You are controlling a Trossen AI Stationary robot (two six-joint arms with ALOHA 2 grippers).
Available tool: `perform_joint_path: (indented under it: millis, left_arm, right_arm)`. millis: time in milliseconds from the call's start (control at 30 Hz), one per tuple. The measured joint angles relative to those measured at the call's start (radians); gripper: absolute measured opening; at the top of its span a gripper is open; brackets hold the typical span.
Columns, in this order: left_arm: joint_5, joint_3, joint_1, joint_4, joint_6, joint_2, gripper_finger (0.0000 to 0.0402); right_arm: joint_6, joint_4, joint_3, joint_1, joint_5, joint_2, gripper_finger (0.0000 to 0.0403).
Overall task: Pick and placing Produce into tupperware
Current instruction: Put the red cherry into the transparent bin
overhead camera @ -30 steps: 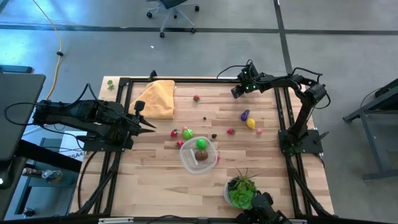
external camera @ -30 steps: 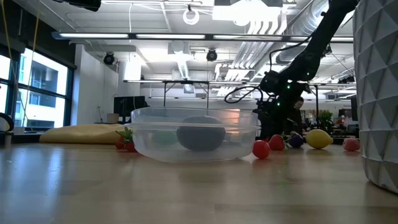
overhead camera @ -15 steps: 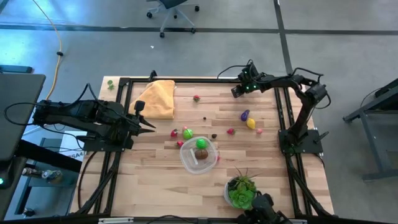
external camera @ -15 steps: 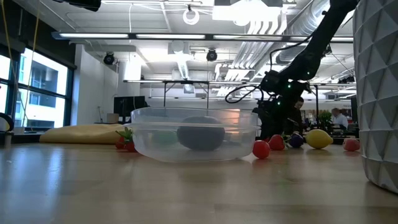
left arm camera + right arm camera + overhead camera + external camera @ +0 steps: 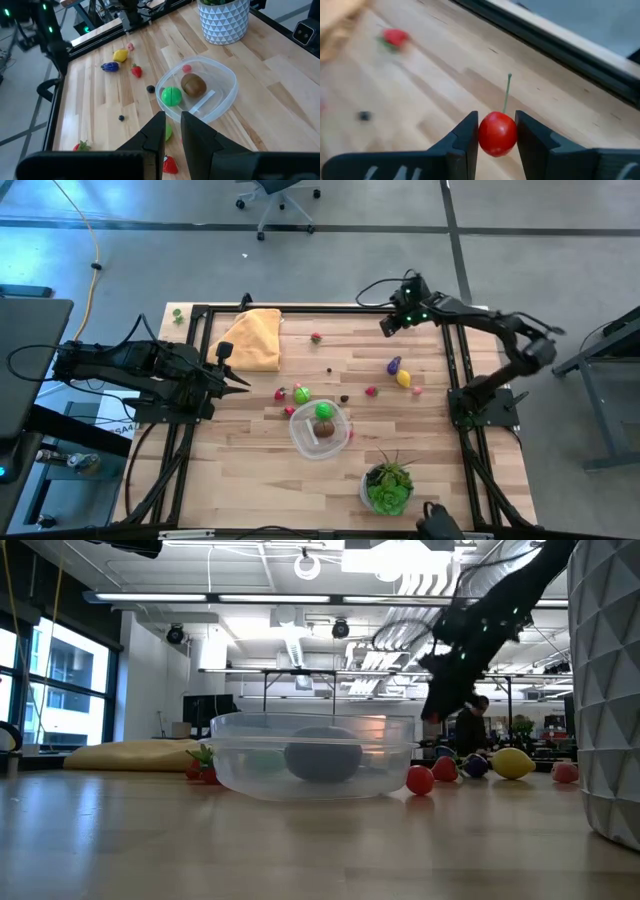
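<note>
The tupperware [image 5: 320, 430] is a round clear container on the near middle of the table. It holds a green ball [image 5: 324, 411] and a brown fruit [image 5: 325, 429], both also visible in the left wrist view at the tupperware [image 5: 200, 90]. More tiny produce lies loose on the wood: a purple piece [image 5: 394, 365], a yellow one [image 5: 403, 379], a strawberry [image 5: 316, 337] and a green one [image 5: 301, 394]. My right gripper [image 5: 385, 326] hangs over the far part of the table, shut on a red cherry [image 5: 497, 134]. My left gripper [image 5: 245, 383] waits at the left edge, fingers nearly together. My right gripper pinches the cherry's round red body [image 5: 497, 134] between its two fingers, one on each side. The green stem [image 5: 507, 95] sticks out forward past the fingertips. The cherry is lifted clear of the wood, and the fingers slant down toward the table.
A folded yellow cloth [image 5: 252, 338] lies at the far left corner. A white pot with a green plant [image 5: 388, 488] stands at the near edge, right of the tupperware. Black frame rails [image 5: 455, 360] border the table. A dark berry and a strawberry lie between the right gripper and the container.
My right arm has swung its elbow out toward the table's right edge. Its gripper has risen above the far part of the table and tipped more steeply downward. The left arm and the loose produce have stayed put.
</note>
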Motion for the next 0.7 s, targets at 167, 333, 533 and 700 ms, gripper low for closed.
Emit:
perform_joint_path:
  millis: [167, 333, 533, 700]
  left_arm:
    - [0.000, 0.000, 0.000, 0.000, 0.000, 0.000, 0.0051]
    - [0.000, 0.000, 0.000, 0.000, 0.000, 0.000, 0.0051]
    - [0.000, 0.000, 0.000, 0.000, 0.000, 0.000, 0.0051]
    - [0.000, 0.000, 0.000, 0.000, 0.000, 0.000, 0.0051]
  right_arm:
    - [0.021, -0.037, 0.000, 0.056, -0.157, -0.167, 0.0093]
    - [0.133, 0.002, 0.001, 0.176, -0.256, -0.318, 0.0093]
    - [0.277, 0.077, 0.001, 0.410, -0.187, -0.400, 0.0093]
    - [0.329, 0.154, 0.002, 0.638, 0.015, -0.376, 0.0093]
